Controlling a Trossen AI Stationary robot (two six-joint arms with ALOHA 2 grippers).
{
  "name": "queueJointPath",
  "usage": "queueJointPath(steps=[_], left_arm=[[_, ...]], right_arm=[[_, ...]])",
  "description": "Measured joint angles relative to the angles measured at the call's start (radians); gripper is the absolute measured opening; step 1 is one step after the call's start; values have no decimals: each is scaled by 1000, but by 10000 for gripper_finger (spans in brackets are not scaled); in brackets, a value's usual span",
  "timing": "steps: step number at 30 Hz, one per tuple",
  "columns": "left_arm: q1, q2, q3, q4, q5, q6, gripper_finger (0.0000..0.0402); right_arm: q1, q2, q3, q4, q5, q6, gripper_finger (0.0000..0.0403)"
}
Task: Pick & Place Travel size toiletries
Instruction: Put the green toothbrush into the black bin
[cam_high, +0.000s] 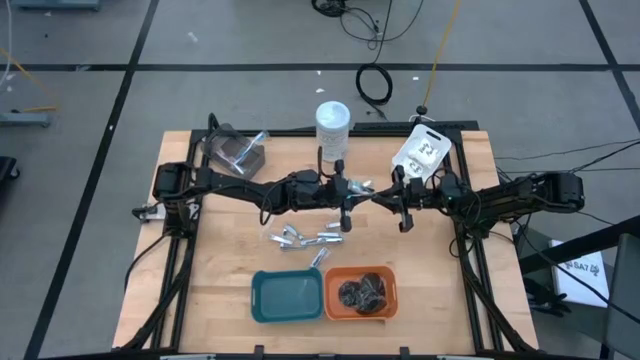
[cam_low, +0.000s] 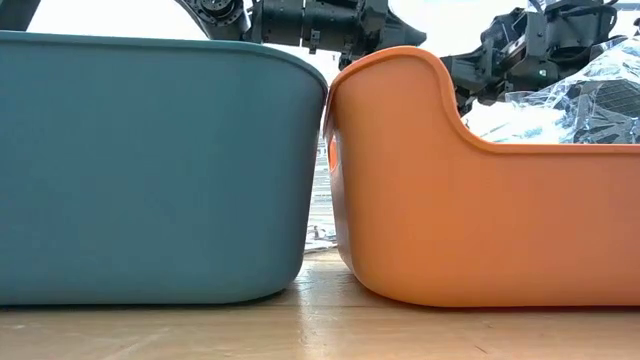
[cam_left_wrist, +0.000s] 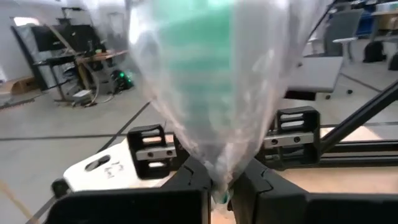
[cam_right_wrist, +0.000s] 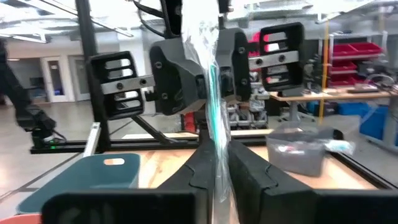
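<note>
Dark bundles (cam_high: 363, 292) in orange tray (cam_high: 334, 296), teal tray (cam_high: 262, 298) bare, left end effector (cam_high: 349, 189) and right end effector (cam_high: 398, 190) both pinching clear wrapped piece (cam_left_wrist: 208, 93)

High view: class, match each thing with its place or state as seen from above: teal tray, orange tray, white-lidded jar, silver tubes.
Things:
1. teal tray
2. orange tray
3. white-lidded jar
4. silver tubes

Places or states:
A. holds dark round bundles
B. lie loose mid-table
C. nothing shows inside
D. stands at the far edge

Pairs: 1-C, 2-A, 3-D, 4-B.

Above the middle, the left gripper and the right gripper both pinch one clear wrapped piece.
</note>
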Motion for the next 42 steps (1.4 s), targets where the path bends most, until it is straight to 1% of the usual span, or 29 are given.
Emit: queueJointPath(steps=[2,5,10,13,16,19,22,25,27,31,34,38,40,42], left_arm=[[1,-14,-1,-35,-12,3,19],[0,-69,-2,-140,-64,21,10],[2,-202,-2,-372,-241,-7,20],[1,-271,-2,-514,-314,-12,9],[0,-333,-13,-625,-373,-37,13],[1,-400,-97,-639,-411,-71,13],[2,-482,-243,-532,-420,-102,9],[19,-570,-414,-405,-487,-143,15],[43,-628,-522,-372,-547,-183,14],[106,-739,-678,-345,-609,-286,9],[161,-826,-756,-353,-668,-329,14],[256,-939,-809,-387,-700,-332,9],[316,-983,-818,-433,-703,-347,9],[382,-1017,-818,-518,-701,-389,11]], right_arm=[[-2,0,0,-14,15,4,52],[-13,-5,0,-35,15,5,103],[-39,-32,0,-112,13,14,187],[-50,-52,0,-142,11,27,222],[-58,-78,0,-174,10,27,243],[-58,-101,0,-200,11,25,250],[-58,-122,1,-228,12,13,247],[-58,-135,1,-243,12,3,241],[-58,-137,1,-240,13,2,238],[-58,-137,0,-242,23,3,233],[-58,-136,0,-246,39,3,233],[-57,-136,0,-250,39,3,232],[-57,-136,0,-255,38,3,230],[-57,-136,0,-259,38,3,228]])
